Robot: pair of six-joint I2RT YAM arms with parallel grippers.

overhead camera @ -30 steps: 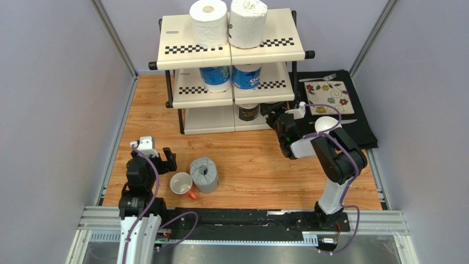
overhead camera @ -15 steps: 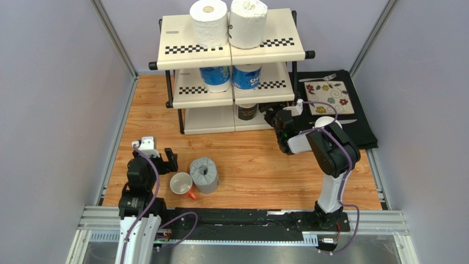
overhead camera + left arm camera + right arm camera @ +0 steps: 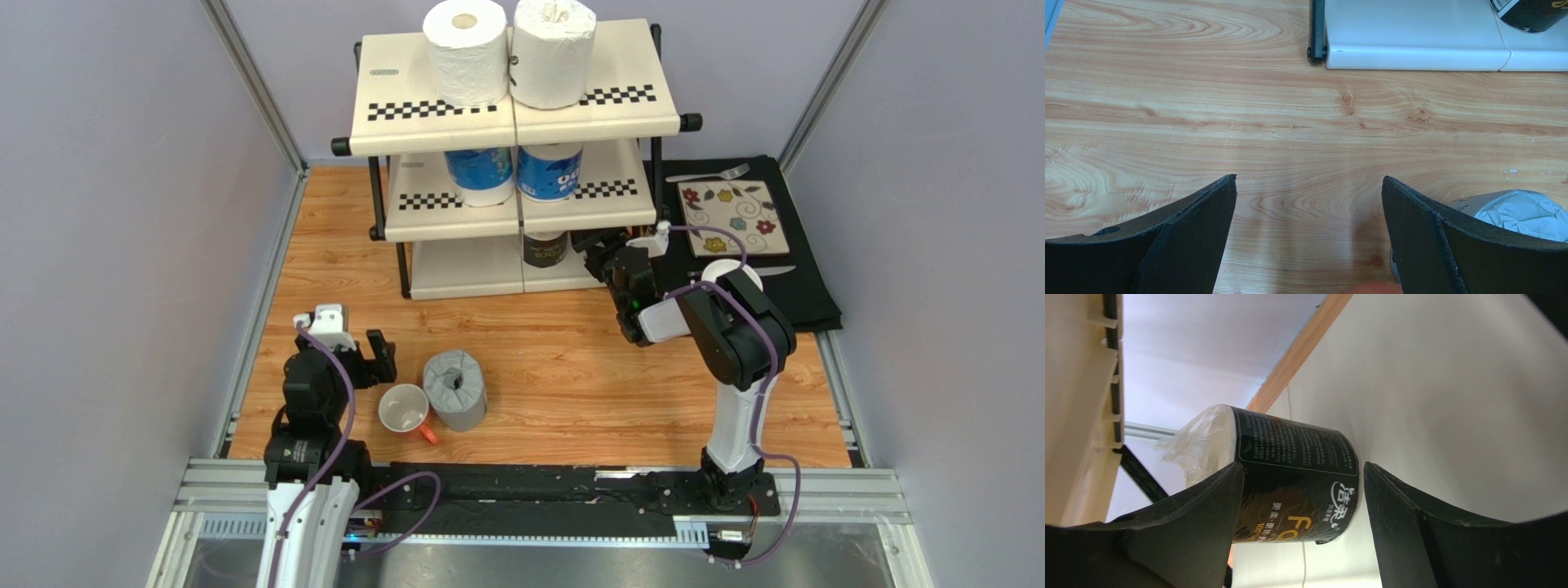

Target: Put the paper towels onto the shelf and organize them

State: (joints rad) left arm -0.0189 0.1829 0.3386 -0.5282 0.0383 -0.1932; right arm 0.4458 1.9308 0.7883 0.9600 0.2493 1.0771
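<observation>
Nearby, the left gripper (image 3: pixel 1309 196) is hovering spread wide over bare wood, with the grey roll (image 3: pixel 455 388) standing at its 4 o'clock, just beside a mug (image 3: pixel 402 409). Overhead, the shelf (image 3: pixel 466 263) at 12 o'clock is hiding little of the right gripper (image 3: pixel 1301 478). Its wrist camera is showing the fingers framing the dark-wrapped roll (image 3: pixel 1296 447) on the bottom tier. Above, two blue rolls (image 3: pixel 480 172) and two white rolls (image 3: pixel 466 52) are standing paired.

My top camera high behind, downward; wrist cameras low, close, shelfward; dark-wrapped roll (image 3: pixel 1290 478) common to all three.
</observation>
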